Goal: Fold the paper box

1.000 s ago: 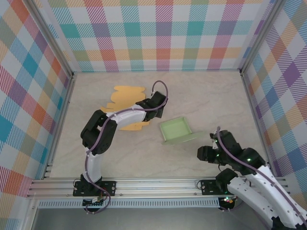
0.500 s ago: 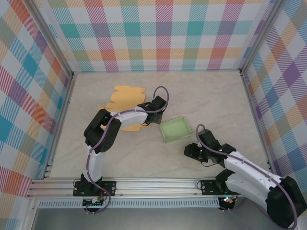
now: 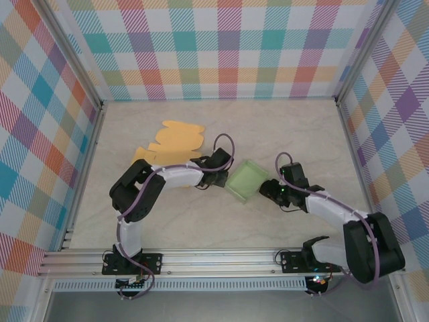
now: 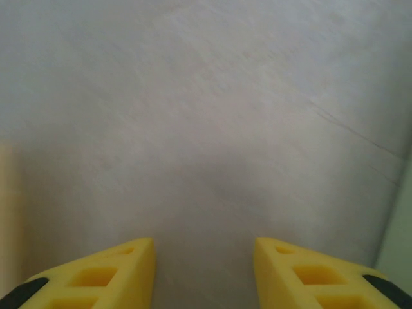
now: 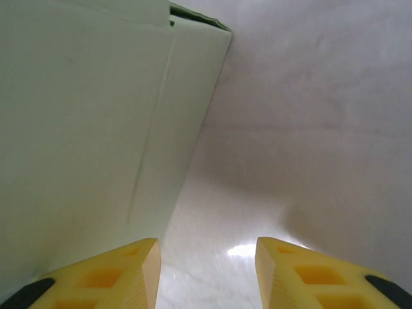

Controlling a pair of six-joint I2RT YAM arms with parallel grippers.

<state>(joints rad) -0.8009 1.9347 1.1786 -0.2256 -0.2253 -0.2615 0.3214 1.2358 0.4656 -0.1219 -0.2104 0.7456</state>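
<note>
Looking at the top view first: the green box [image 3: 246,181] sits about mid-frame on the table [image 3: 301,134], now turned so it reads like a diamond. A second ago it sat squarer, with a flap splayed toward the lower right. The right gripper [image 3: 266,189] has swung in from the lower right corner and is now just beside the box's right edge. The left gripper [image 3: 218,178] has dropped down off the yellow sheet [image 3: 175,137] and sits right by the box's left edge. So both arms now bracket the box, which to me looks like lining up to press or fold a wall rather than folding anything yet.

Left wrist view: the left gripper [image 4: 205,244] has its jaws at a middling gap with nothing between them, just bare table. There's a sliver of green box [image 4: 402,238] at the right edge and a pale bit of yellow sheet [image 4: 8,206] at the far left.

Right wrist view: the right gripper [image 5: 207,244] is also parted about halfway and empty. A box [image 5: 84,129] wall takes up the left side of the frame, in front of the left finger, and I can't tell if it's touching.
</note>
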